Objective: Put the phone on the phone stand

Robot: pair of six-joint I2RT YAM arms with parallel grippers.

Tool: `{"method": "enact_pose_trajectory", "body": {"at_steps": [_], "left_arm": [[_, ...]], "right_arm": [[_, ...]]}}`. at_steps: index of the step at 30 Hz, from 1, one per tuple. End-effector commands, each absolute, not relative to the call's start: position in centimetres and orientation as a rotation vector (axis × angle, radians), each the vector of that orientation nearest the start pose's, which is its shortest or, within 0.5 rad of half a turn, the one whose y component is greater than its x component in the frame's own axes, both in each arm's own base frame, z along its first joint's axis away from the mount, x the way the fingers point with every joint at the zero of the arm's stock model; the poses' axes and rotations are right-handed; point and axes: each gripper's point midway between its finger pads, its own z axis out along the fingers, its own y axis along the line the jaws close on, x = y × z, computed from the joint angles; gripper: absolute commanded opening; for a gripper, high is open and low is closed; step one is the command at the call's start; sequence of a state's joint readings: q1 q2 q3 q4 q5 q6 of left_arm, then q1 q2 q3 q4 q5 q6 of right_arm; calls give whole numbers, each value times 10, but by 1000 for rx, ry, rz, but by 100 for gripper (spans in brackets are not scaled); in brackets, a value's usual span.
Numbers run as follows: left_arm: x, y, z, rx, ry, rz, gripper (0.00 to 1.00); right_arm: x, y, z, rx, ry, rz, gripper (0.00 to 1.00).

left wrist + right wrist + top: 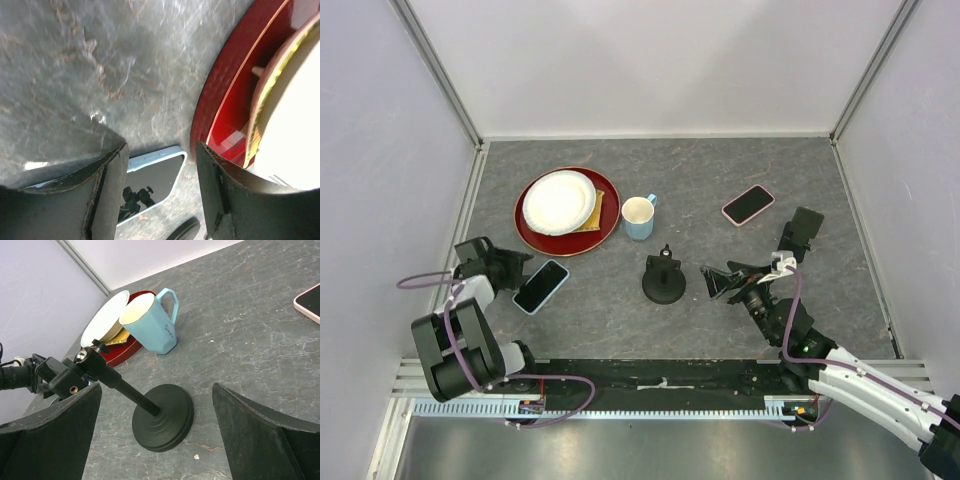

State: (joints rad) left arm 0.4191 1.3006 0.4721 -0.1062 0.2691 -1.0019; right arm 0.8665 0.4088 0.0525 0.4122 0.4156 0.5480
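Note:
A phone in a light blue case point(541, 286) lies screen-up on the table at the left; its corner shows in the left wrist view point(155, 172). My left gripper point(523, 268) is open and low at the phone's left end, with the phone's corner between my fingers point(161, 152), not gripped. The black phone stand point(664, 278) stands upright mid-table, with a round base point(162, 417) and a clamp head. My right gripper point(712, 281) is open and empty just right of the stand, its jaws on either side of the stand in its wrist view point(156, 389). A pink-cased phone point(748, 204) lies at the back right.
A red plate point(530, 235) holding a white plate stands at the back left, close to my left gripper point(225, 100). A light blue mug point(639, 216) stands behind the stand point(150, 322). White walls enclose the table.

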Motion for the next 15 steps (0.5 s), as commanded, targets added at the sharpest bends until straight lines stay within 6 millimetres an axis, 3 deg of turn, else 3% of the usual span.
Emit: {"method": "enact_pose_trajectory", "body": {"at_steps": [1,6,12,15], "left_arm": [[233,4,-5,-1690,2183,-562,64],[219,-25,-8,-1659,2242,-613,64],[212,-55,6,-1528,2310,-630,63],[215,-49,25,-1442,2300,-561,66]], "right_arm": [[212,169,118,62,1658,743,98],[212,169,116,63,1666,737,98],[213,168,115,67,1666,731,98],[213,167,115,69,1667,728,98]]}}
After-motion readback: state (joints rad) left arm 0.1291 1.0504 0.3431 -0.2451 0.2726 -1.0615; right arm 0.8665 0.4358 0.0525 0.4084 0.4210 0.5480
